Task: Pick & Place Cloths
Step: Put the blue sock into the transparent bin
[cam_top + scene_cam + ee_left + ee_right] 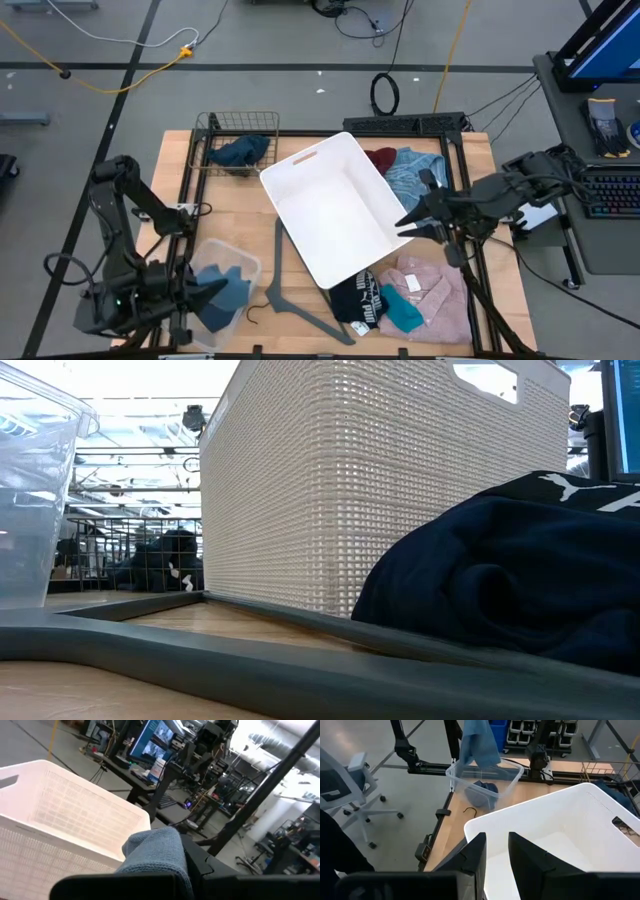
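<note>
My left gripper (207, 290) is at the table's near left, shut on a blue cloth (477, 742) over a clear plastic bin (243, 262). A second blue cloth (482, 790) lies in that bin. My right gripper (497, 862) hovers at the right corner of the white basket (335, 205), its fingers a narrow gap apart. A navy-teal cloth (240, 150) sits in the wire basket. Maroon (380, 158) and light-blue (415, 175) cloths lie to the white basket's far right. Pink (435, 290), teal (402, 312) and black printed (500, 570) cloths lie at its near right. My left gripper holds the blue cloth by its upper end (155, 852), bunched between the fingers. The cloth hangs slack below the gripper, lifted clear of the table, with its lower end (480, 762) at about the height of the clear bin's rim. My right gripper: I cannot tell whether it touches the white basket's wall.
A grey hanger (290, 295) lies on the table between the clear bin and the black cloth. The wire basket (215, 125) stands at the far left. The white basket fills the table's middle, turned askew. A dark frame (470, 290) runs along the table's edges.
</note>
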